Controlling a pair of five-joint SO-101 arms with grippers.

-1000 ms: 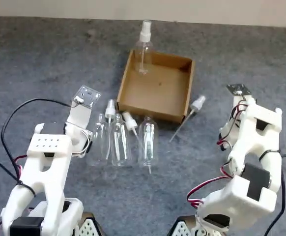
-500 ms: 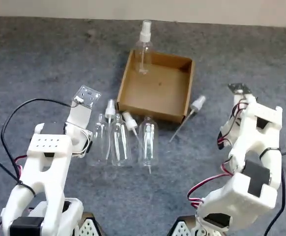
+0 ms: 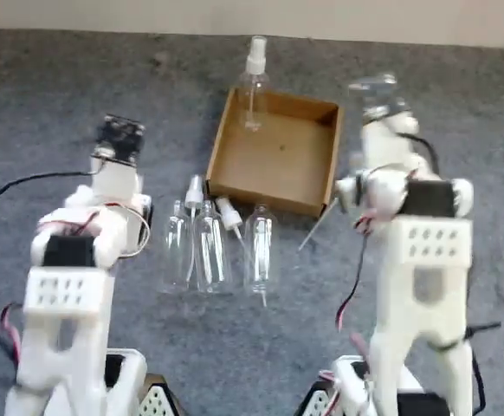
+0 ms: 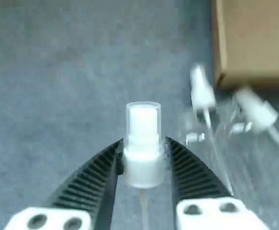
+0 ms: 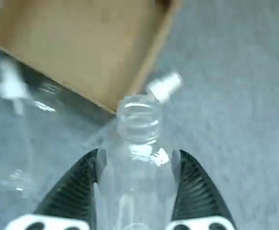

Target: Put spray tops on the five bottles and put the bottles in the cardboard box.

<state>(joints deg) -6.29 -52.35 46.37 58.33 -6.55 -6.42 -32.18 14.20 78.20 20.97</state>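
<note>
Before cardboard box [image 3: 274,198], three bottles [image 3: 210,251], loose spray top [image 3: 229,215]

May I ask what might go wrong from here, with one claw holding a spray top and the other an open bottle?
The left claw pinches the spray top by its collar, so it may tilt and its thin tube miss the neck of the open bottle. That clear bottle may slip in the right claw when pressed. An arm swinging inward might knock the loose bottles beside the cardboard box.
</note>
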